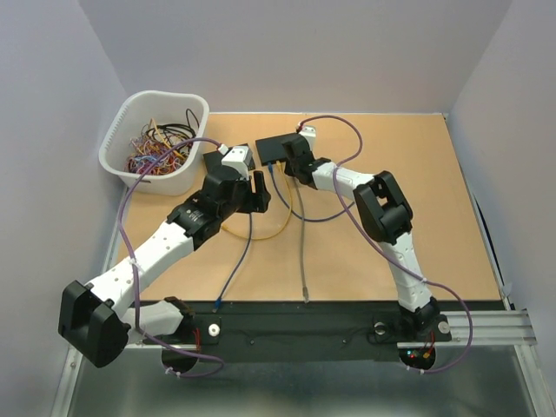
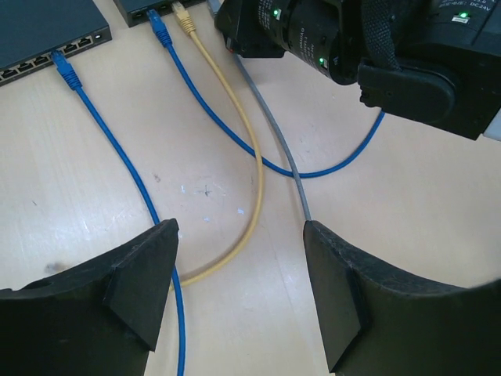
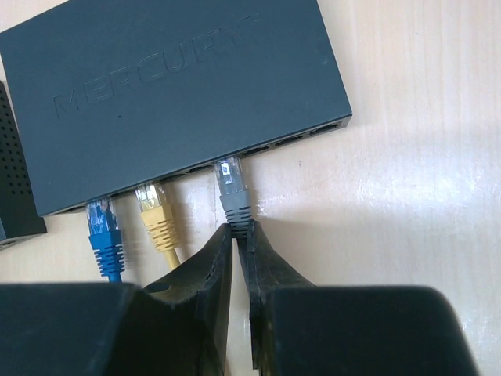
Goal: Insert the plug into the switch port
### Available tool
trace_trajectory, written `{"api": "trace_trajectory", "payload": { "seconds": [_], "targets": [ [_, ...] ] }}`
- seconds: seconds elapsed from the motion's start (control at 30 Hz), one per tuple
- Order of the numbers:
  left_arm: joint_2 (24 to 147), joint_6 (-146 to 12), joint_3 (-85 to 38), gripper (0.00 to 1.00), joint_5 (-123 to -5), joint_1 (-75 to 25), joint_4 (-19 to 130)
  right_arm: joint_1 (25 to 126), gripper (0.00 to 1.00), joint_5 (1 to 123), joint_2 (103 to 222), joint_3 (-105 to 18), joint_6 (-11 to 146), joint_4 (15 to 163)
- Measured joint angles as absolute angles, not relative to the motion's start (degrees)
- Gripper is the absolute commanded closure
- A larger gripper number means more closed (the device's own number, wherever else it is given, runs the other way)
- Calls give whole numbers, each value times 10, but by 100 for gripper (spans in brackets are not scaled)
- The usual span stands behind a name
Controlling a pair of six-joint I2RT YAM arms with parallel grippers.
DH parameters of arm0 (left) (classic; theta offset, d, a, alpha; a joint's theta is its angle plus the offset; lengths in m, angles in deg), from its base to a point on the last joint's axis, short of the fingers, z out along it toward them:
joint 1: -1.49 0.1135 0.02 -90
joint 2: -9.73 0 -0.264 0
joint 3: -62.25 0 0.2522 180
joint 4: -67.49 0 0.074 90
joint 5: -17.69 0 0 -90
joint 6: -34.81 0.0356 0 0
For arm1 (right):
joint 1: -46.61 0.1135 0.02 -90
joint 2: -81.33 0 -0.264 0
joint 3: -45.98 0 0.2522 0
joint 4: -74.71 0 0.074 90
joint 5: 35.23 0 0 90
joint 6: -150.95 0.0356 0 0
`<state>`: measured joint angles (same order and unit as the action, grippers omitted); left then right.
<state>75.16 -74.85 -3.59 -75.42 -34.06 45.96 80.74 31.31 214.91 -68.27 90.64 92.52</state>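
At the far middle of the table [image 1: 417, 217], the right gripper [image 3: 237, 235] is up against the front face of the switch [image 3: 172, 94]. In the right wrist view its fingers are pinched narrow on the tail of the grey plug [image 3: 232, 188], right where the boot ends and the cable begins. The plug's clear tip sits in a port mouth, along from the blue plug [image 3: 104, 231] and the yellow plug [image 3: 156, 215], with an empty port between it and the yellow one. The grey one shows about as much clear body outside the port as its neighbours do, so I judge it entered and probably home, though no latch click can be read from a picture. It stands slightly askew to the port face, which leaves some doubt. The left gripper [image 2: 239, 231] hangs over the table nearer the robot, jaws spread wide and holding nothing. Below it run the grey cable [image 2: 290, 157] and the yellow and blue leads. A second switch [image 2: 47, 31] lies at the left with one blue lead plugged in. My estimate is that the task is near its end. The approach and alignment look done, and insertion looks done or nearly so. What is left is at most a last firm push along the port axis, then letting go and backing off without dragging the cable out.
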Motion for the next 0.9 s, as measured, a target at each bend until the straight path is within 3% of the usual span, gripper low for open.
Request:
{"api": "trace_trajectory", "payload": {
  "seconds": [0.1,0.13,0.17,0.27,0.63,0.9],
  "targets": [
    [744,-748,-36,24,-759,-340,453,807,86,313,2151,-687,903,929],
    [743,-748,-36,24,-760,-341,452,807,80,313,2151,-687,901,929],
    [739,-748,-36,24,-763,-341,449,807,63,312,2151,-687,898,929],
    [733,-748,-36,24,-772,-341,446,808,46,309,2137,-671,881,934],
    [722,-748,-39,24,-832,-340,426,808,42,278,1901,-547,831,960],
    [694,-746,-49,23,-874,-340,432,808,34,359,1662,-408,786,939]
  ]
}}
